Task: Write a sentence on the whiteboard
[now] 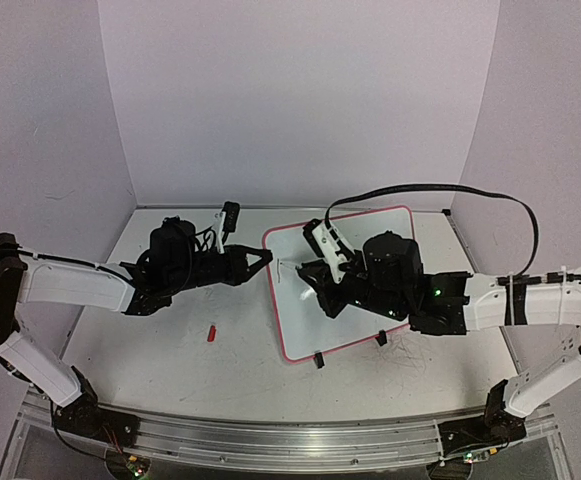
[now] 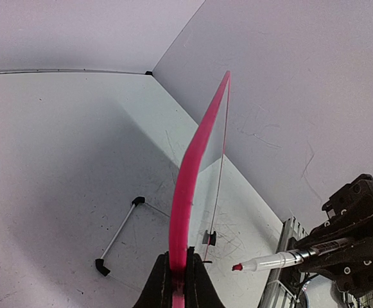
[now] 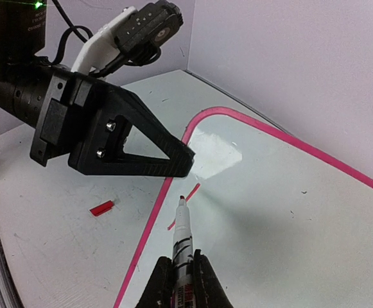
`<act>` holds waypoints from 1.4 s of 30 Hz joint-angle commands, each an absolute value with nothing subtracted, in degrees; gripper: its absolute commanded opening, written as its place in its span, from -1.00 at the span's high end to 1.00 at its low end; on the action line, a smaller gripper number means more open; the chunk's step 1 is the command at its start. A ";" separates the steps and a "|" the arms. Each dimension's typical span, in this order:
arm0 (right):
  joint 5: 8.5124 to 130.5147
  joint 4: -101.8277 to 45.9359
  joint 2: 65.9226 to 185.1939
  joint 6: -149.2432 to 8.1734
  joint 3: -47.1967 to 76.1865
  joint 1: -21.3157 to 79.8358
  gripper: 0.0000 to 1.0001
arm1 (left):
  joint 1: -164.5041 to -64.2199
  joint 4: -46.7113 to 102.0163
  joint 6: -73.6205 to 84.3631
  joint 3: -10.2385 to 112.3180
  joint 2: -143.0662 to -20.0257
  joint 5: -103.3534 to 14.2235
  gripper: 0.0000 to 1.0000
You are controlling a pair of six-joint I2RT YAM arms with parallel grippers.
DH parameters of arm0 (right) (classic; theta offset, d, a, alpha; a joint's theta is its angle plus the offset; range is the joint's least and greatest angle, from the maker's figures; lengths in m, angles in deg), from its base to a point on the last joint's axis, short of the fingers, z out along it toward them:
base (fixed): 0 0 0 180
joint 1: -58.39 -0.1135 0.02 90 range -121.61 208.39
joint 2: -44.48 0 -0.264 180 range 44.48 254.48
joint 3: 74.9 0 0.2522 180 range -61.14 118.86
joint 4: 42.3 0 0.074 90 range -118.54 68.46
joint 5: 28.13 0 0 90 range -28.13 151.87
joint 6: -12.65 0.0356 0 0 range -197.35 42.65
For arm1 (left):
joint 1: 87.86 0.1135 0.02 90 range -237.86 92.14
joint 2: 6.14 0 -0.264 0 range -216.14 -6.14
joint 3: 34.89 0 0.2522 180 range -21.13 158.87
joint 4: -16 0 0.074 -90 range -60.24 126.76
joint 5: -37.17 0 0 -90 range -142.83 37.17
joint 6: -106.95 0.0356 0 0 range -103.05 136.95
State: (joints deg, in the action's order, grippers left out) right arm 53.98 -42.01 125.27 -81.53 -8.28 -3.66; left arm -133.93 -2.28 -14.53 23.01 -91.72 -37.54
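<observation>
The whiteboard (image 1: pixel 355 255) is held up at a tilt mid-table, glossy white with a pink-red frame and two black clip feet on its near edge. My left gripper (image 1: pixel 267 259) is shut on the frame's left edge, and the left wrist view shows the pink frame (image 2: pixel 185 186) pinched between its jaws (image 2: pixel 180 260). My right gripper (image 3: pixel 183 260) is shut on a white marker (image 3: pixel 182 234). Its red tip is at the board's left part, by a short red stroke (image 3: pixel 194 188). I cannot tell if the tip touches. No readable sentence shows.
A small red marker cap (image 1: pixel 211 333) lies on the table left of the board and also shows in the right wrist view (image 3: pixel 101 208). A thin metal rod with black ends (image 2: pixel 119 234) shows in the left wrist view. Walls close three sides.
</observation>
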 commanded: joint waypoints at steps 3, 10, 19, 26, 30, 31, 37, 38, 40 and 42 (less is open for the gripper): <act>51.76 -44.88 126.09 -81.98 -6.16 -3.20 1.00 | -133.77 -4.07 -13.45 23.16 -89.91 -37.98 1.00; 52.10 -45.72 127.34 -82.16 -5.86 -3.06 1.00 | -133.74 -4.08 -13.51 23.10 -90.08 -37.80 1.00; 52.27 -46.98 127.58 -82.18 -5.65 -3.05 1.00 | -133.74 -4.08 -13.54 23.05 -90.09 -37.71 1.00; 51.41 -47.31 128.59 -82.37 -4.87 -3.05 1.00 | -133.74 -4.07 -13.55 22.91 -89.90 -37.63 1.00; 51.18 -47.58 129.21 -82.61 -4.47 -3.04 1.00 | -133.74 -4.02 -13.63 22.75 -89.86 -37.70 1.00; 51.05 -47.60 129.29 -82.62 -4.41 -3.02 1.00 | -133.76 -4.05 -13.60 22.69 -89.84 -37.76 1.00; 50.31 -47.70 129.95 -82.55 -4.62 -3.00 1.00 | -133.74 -4.08 -13.63 22.68 -89.73 -37.76 1.00; 50.11 -47.70 130.05 -82.47 -4.67 -3.01 1.00 | -133.74 -4.04 -13.63 22.69 -89.72 -37.72 1.00; 49.39 -47.70 130.20 -82.27 -4.81 -3.00 1.00 | -133.74 -4.07 -13.62 22.77 -89.72 -37.71 1.00; 48.43 -47.68 130.34 -82.19 -4.89 -2.96 1.00 | -133.74 -4.04 -13.62 22.75 -89.72 -37.71 1.00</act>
State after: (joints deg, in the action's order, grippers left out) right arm 51.10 -45.30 129.69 -82.08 -7.01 -3.26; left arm -133.93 -2.28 -14.55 22.99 -91.59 -37.52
